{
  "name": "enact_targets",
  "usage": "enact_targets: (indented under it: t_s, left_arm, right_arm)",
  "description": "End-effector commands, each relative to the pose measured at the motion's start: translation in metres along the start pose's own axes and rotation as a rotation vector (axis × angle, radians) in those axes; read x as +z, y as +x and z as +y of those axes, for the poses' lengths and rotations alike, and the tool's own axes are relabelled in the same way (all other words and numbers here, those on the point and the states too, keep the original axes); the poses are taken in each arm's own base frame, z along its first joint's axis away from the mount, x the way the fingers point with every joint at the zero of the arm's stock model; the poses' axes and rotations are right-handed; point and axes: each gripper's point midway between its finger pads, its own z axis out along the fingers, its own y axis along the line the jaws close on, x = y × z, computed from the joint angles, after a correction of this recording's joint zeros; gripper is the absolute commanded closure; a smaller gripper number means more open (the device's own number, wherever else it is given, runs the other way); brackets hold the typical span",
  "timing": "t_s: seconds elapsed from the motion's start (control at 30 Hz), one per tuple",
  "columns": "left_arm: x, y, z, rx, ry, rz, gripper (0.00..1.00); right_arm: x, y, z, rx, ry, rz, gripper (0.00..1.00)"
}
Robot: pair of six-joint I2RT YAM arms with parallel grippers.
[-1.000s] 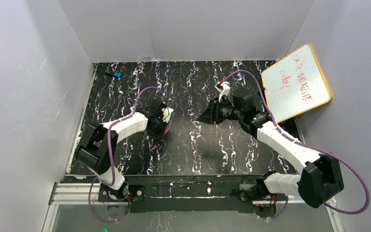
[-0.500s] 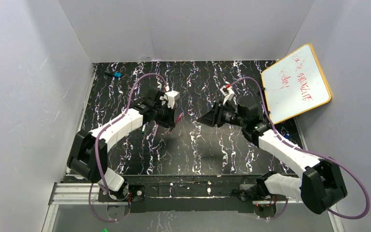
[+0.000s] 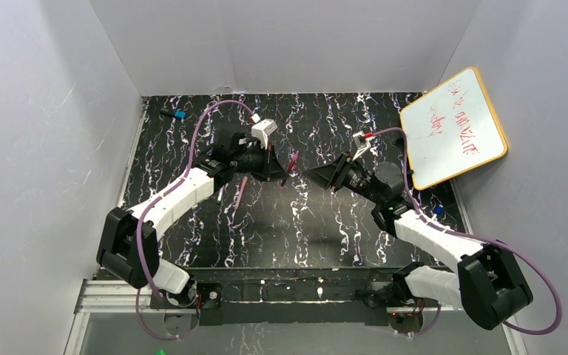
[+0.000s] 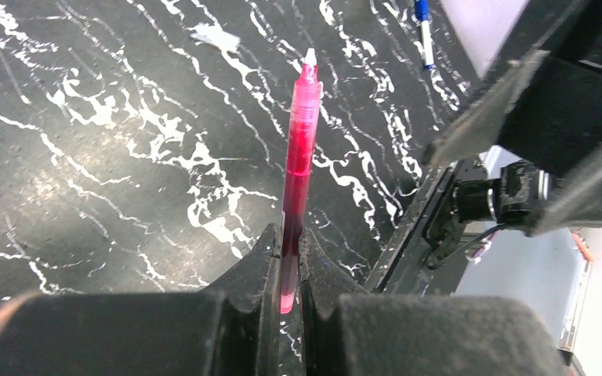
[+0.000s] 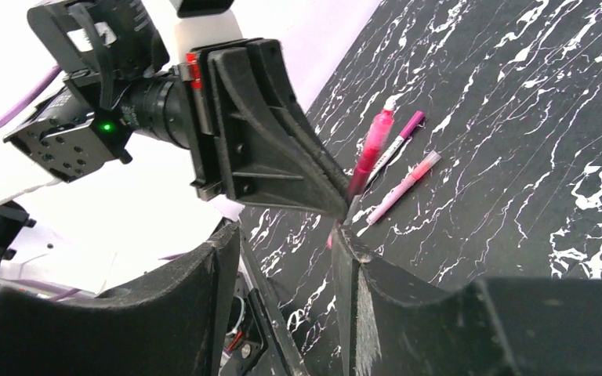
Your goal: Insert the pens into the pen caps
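Surface: black tabletop veined with white, pale grey walls on three sides; white dry-erase board with an orange rim leaning at the right edge.
Left gripper: clamped tight on the translucent red-pink plastic stick pen, held near its lower end, white tip aimed up and toward the back.
Right gripper: black fingers parted, nothing seen between them, though a cap tucked out of sight cannot be ruled out.
Change: a second ago the left arm sat low over the table. It has since lifted the pen clear and swung to mid-table, while the right arm mostly stayed in place and spread its fingers wider.
Loose on table: thin whitish pen with a purple end and pale pink pen, side by side; blue pen near the right edge.
Pen caps: none made out in any view except the purple and blue ones on loose pens.
Meaning: pick-up looks done and the pen is presented side-on, but capping probably waits on a cap.
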Motion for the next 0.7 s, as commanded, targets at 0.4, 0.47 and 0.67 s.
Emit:
enact_targets:
  t_s: [0.4,0.47,0.67]
  left_arm:
    - [-0.036,-0.008,-0.072,0.013,0.292,-0.058,1.00]
    - [-0.035,-0.004,-0.071,0.010,0.292,-0.050,1.00]
    - [-0.033,0.000,-0.067,0.007,0.283,-0.046,1.00]
  right_arm:
    - [0.025,-0.039,0.012,-0.077,-0.063,-0.110,0.45]
    - [0.027,-0.042,0.021,-0.085,-0.095,-0.110,0.46]
    - [0.030,-0.050,0.037,-0.108,-0.151,-0.108,0.46]
